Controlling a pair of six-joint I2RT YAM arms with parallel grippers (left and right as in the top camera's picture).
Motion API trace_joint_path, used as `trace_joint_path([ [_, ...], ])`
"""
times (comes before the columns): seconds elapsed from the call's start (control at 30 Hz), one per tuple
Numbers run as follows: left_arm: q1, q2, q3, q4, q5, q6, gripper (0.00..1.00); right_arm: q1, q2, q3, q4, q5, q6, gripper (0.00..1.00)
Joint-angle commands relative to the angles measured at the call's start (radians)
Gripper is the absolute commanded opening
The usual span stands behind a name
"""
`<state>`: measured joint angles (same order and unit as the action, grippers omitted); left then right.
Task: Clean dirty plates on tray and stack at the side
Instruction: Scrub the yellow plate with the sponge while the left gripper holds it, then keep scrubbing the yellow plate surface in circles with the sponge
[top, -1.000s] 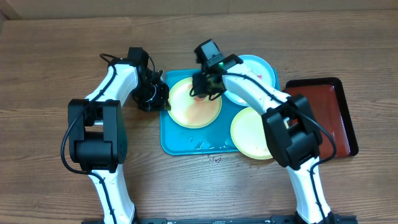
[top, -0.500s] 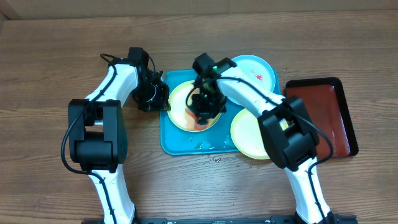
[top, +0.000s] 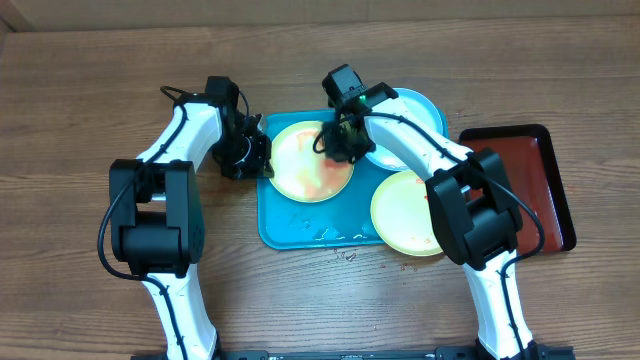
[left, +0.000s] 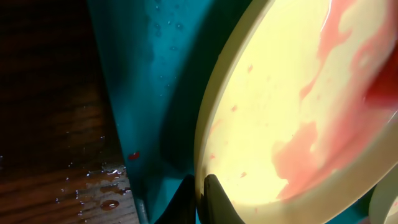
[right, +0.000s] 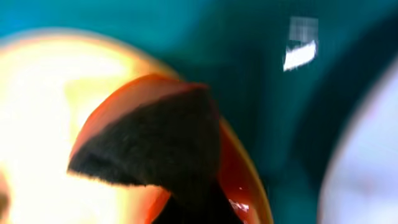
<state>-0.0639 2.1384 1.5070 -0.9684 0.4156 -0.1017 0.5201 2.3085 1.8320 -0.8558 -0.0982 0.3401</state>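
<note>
- Where the overhead frame runs lowest, right of centre, a pale yellow plate (top: 405, 215) lies partly over the lower right corner of the teal tray (top: 275, 225), its outer part above the wooden table (top: 80, 100).
- Water drops (top: 345, 255) sit on the teal tray just inside its lower edge.
- At the tray's left edge, the left gripper (top: 265, 160) has its fingers pressed together on the rim of the smeared yellow plate (top: 310, 170). The left wrist view shows the fingertips (left: 214, 202) pinching that rim at the bottom of the frame, with pink-red smears (left: 298, 155) across the plate's face.
- Over the same plate's upper right part, the right gripper (top: 335, 145) is clamped on a dark sponge (right: 155, 143) with an orange-red side. The blurred right wrist view does not settle whether the sponge touches the plate.
- Links of the right arm cross the cyan plate (top: 415, 115) in the tray's upper right, hiding its left part.
- At the far right, a dark red tray (top: 535, 190) lies on the table, not touching the teal one.
</note>
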Motion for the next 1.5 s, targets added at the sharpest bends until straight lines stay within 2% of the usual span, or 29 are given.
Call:
trace_joint_path([
  [0.0, 0.005, 0.008, 0.001, -0.003, -0.030, 0.021, 0.05, 0.034, 0.009, -0.019, 0.089, 0.079, -0.007, 0.04],
  [0.1, 0.005, 0.008, 0.001, -0.003, -0.030, 0.021, 0.04, 0.058, 0.009, -0.024, 0.130, 0.065, -0.014, 0.04],
  [0.23, 0.005, 0.008, 0.001, -0.003, -0.030, 0.021, 0.04, 0.083, 0.009, -0.024, 0.136, -0.068, -0.057, 0.04],
  [0.43, 0.005, 0.008, 0.001, -0.003, -0.030, 0.021, 0.04, 0.101, 0.009, -0.024, 0.009, -0.274, -0.013, 0.04],
  [0.6, 0.005, 0.008, 0.001, -0.003, -0.030, 0.021, 0.04, 0.084, 0.009, -0.011, -0.171, -0.268, 0.003, 0.04],
  [0.73, 0.005, 0.008, 0.001, -0.003, -0.030, 0.021, 0.04, 0.042, 0.009, -0.005, -0.237, -0.124, 0.005, 0.04],
  [0.9, 0.005, 0.008, 0.001, -0.003, -0.031, 0.021, 0.04, -0.002, 0.009, -0.005, -0.197, 0.036, 0.035, 0.04],
  [1.07, 0.005, 0.008, 0.001, -0.003, -0.030, 0.021, 0.04, -0.011, 0.009, -0.005, -0.097, 0.055, 0.057, 0.04],
  [1.3, 0.005, 0.008, 0.001, -0.003, -0.030, 0.020, 0.04, 0.038, 0.009, -0.016, 0.054, -0.125, 0.057, 0.04],
  [1.47, 0.005, 0.008, 0.001, -0.002, -0.030, 0.020, 0.04, 0.103, 0.009, -0.020, 0.026, -0.232, 0.057, 0.04],
])
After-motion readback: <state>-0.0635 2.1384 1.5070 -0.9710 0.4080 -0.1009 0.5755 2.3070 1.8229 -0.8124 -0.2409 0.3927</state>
